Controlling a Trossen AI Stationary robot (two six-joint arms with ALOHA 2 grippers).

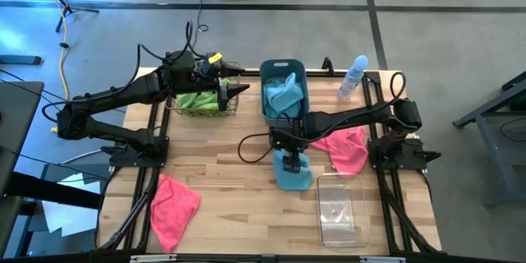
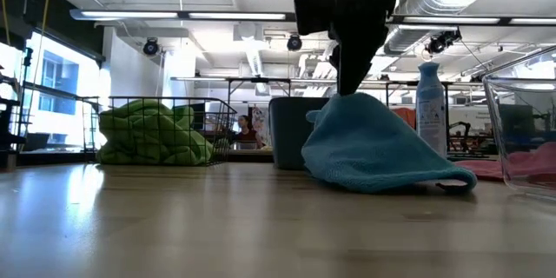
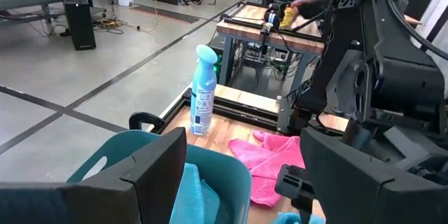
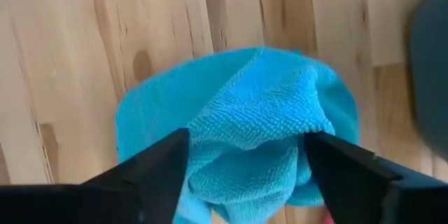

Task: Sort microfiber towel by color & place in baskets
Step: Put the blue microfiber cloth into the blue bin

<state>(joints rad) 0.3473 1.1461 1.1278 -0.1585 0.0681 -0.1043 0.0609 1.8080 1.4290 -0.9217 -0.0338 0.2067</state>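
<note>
Two dark fingers of the right gripper (image 4: 245, 175) stand apart with a raised fold of the light blue microfiber towel (image 4: 245, 129) between them, so the jaws straddle the cloth rather than pinch it. The towel lies heaped on the wooden table (image 1: 230, 189) directly under this gripper, its peak touching the fingers in the low view.

Just beyond the gripper, toward the table's far edge, sits the slate-blue plastic tub (image 1: 283, 72), already holding another light blue towel (image 1: 283, 94). Close beside the gripper lies a bright pink towel (image 1: 345, 148) flat on the table, and a little nearer the front stands the clear rectangular plastic bin (image 1: 341, 205), which looks empty. A pale blue spray bottle (image 1: 353, 76) stands beyond the pink towel.

Well apart, the left gripper (image 1: 233, 90) hangs with its jaws spread over the wire mesh basket (image 1: 177, 108), which holds lime green towels (image 1: 197, 100). A second bright pink towel (image 1: 174, 207) lies at the table's near corner on that side.

Risk, as I judge it: if the fingers close on only the thin top fold, the cloth may slip out on the lift or trail its hem over the tub's rim. A low carry could also drag the neighbouring pink towel along.
</note>
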